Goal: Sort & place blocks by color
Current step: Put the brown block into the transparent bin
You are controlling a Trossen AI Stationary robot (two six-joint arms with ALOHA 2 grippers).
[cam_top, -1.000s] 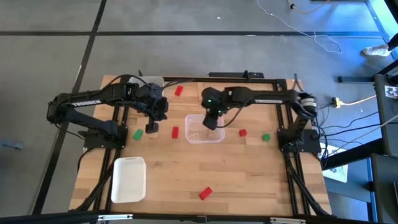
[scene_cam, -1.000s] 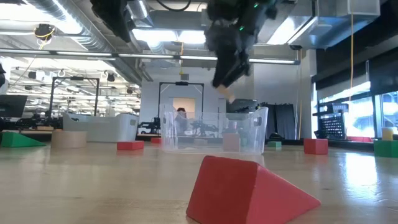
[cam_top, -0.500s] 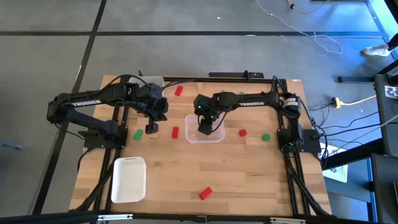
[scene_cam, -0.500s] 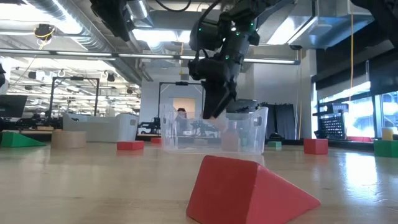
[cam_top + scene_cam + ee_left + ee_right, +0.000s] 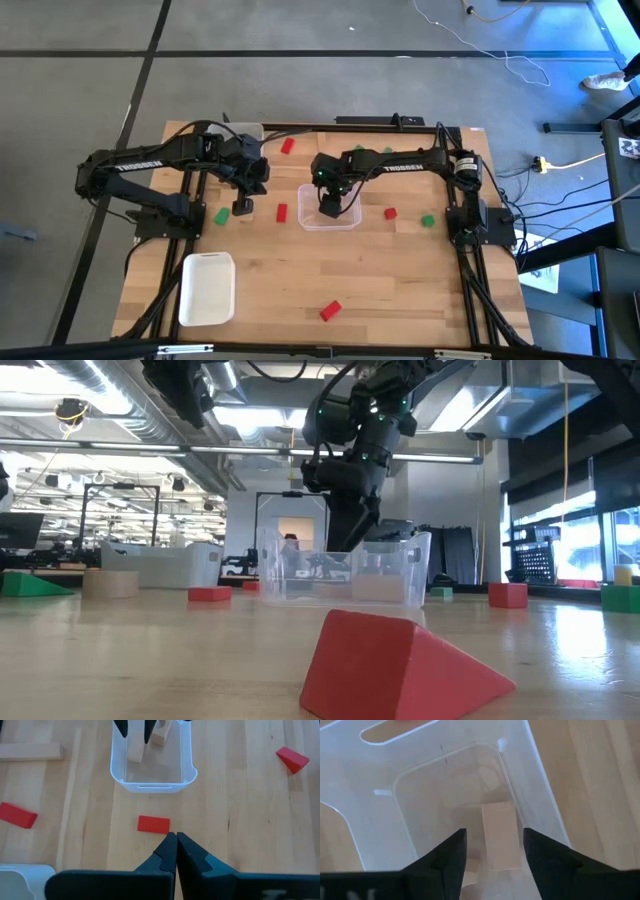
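The right claw [image 5: 331, 207] hung over the clear tray [image 5: 352, 219] at the middle of the counter [image 5: 400, 290], its fingers [image 5: 447, 855] spread apart and holding nothing. Directly beneath them, a plain light-wood block [image 5: 501, 837] lay on the tray's floor, with a second pale block [image 5: 158, 739] close beside it inside the same tray.

The left claw [image 5: 243, 206] hovered above the counter, a little way off from the tray, its fingers pressed together and empty. Just ahead of that claw, between it and the tray's near wall, lay a red block [image 5: 153, 824]. A green block [image 5: 221, 215] sat on the counter just outside the left claw, on the side away from the tray.

Beyond the tray from the right claw, toward its arm's base, rested another red block [image 5: 390, 213] and then a green one [image 5: 427, 220]. A red wedge [image 5: 330, 310] lay well apart from both claws near the counter's front edge, and a white tray [image 5: 207, 288] stood at the front left.
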